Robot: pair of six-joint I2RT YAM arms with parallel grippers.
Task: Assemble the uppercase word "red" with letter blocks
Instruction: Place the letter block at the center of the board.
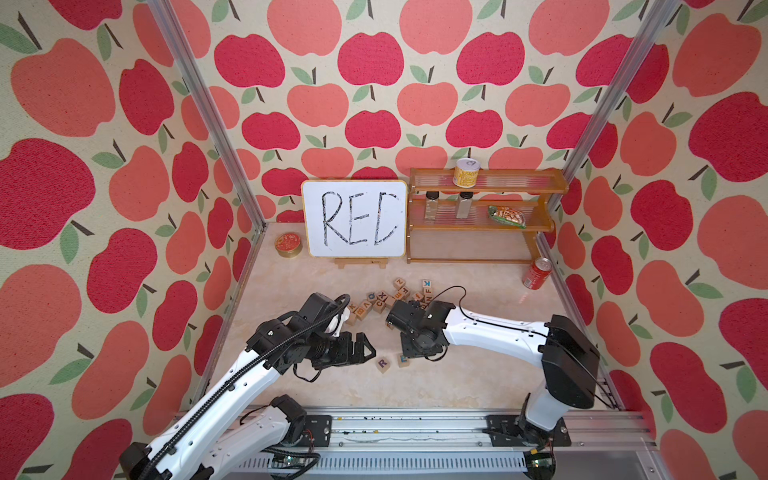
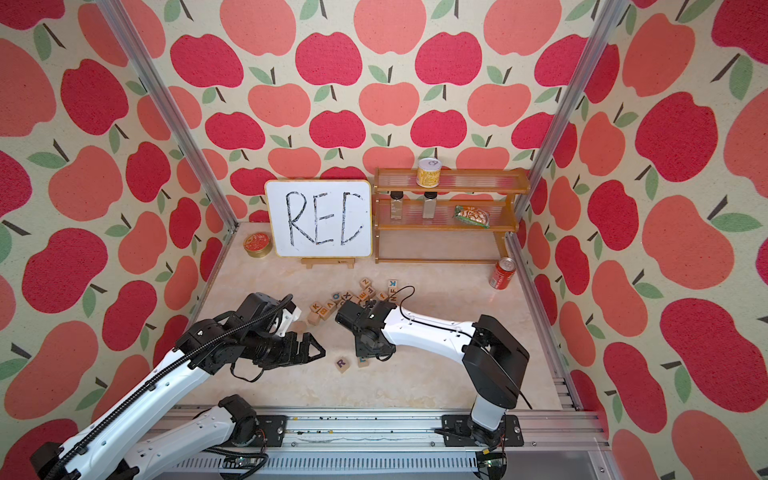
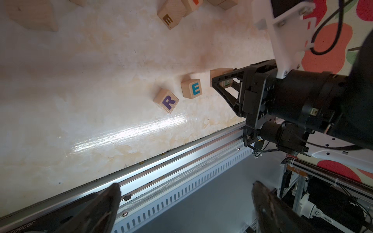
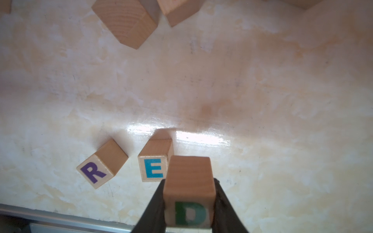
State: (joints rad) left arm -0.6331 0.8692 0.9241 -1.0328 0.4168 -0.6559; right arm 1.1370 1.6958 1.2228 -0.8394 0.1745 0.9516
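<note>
Right gripper (image 4: pixel 189 203) is pinching the D block (image 4: pixel 188 177) by its flat sides — seems light, stiff wood; left gripper (image 1: pixel 360 351) is hanging open.

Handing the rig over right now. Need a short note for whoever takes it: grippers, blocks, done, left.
Left gripper: open, empty, hovering close to the R end of the row.
Right gripper: shut on the D block, holding it right beside the E block, on the side away from R. D is clear of the table.
R block and E lie letters up, a small gap between them, R turned askew.
Done: R and E placed.
Left: set D down next to E, release, probably square up R.
Spare blocks lie heaped behind the row.
</note>
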